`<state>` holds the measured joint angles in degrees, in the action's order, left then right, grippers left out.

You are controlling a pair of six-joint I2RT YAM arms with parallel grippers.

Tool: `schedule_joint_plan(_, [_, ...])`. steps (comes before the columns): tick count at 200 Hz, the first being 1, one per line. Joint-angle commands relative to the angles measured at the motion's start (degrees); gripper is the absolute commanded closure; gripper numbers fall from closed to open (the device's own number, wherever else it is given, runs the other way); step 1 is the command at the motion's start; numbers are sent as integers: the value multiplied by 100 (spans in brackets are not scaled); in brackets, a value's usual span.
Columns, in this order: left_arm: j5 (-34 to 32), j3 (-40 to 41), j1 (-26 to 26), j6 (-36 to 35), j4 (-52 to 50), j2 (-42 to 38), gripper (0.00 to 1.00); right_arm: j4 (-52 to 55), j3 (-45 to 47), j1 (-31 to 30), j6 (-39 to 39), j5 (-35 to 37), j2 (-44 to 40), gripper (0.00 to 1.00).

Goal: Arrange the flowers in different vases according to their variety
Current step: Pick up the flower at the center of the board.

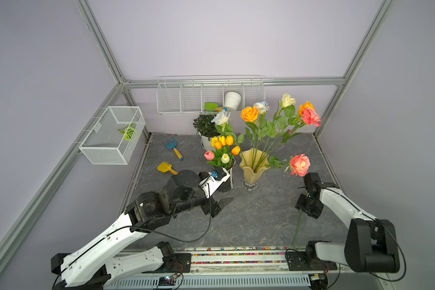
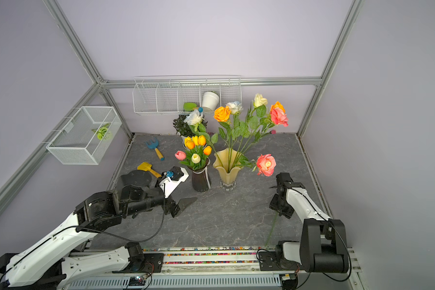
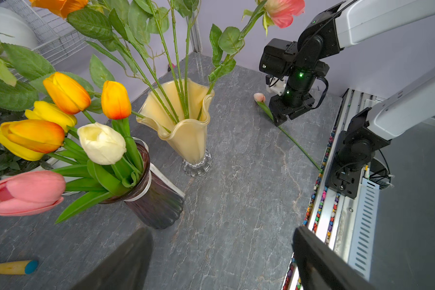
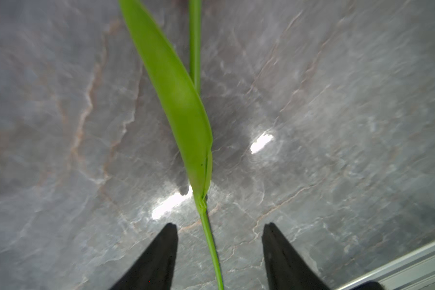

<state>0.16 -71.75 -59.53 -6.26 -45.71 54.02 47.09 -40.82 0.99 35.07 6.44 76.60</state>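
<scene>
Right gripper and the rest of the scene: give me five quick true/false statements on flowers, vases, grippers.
1. The right gripper is shut on the stem of the loose pink tulip. False: the right gripper's jaws stand open, and the stem runs between the black fingers with a gap on each side.
2. The dark purple ribbed glass vase holds egg-shaped tulips. True.
3. The pale yellow wavy-rimmed vase is empty. False: this vase holds the ruffled roses.
4. The left gripper is open and holds nothing. True.
5. The loose pink tulip stands in a vase. False: it lies on the grey stone-patterned table.
</scene>
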Motion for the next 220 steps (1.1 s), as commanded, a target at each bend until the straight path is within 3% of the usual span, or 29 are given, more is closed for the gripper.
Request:
schedule_joint_plan(1, [119,64,59,-77,64,47,8,-181,22,-129,74,2,209,46])
schedule_joint_plan(97, [211,104,213,-66,79,47,8,-801,62,-187,30,-19,886,71])
schedule_joint_plan(135, [252,91,222,-45,89,64,8,-1003,101,-184,51,-168,996,100])
schedule_joint_plan(173, [269,82,222,-16,108,47,8,-953,116,-187,54,-58,649,100])
schedule_joint_plan(220, [292,33,222,31,156,-36,8,-232,-347,-179,-61,593,-947,100])
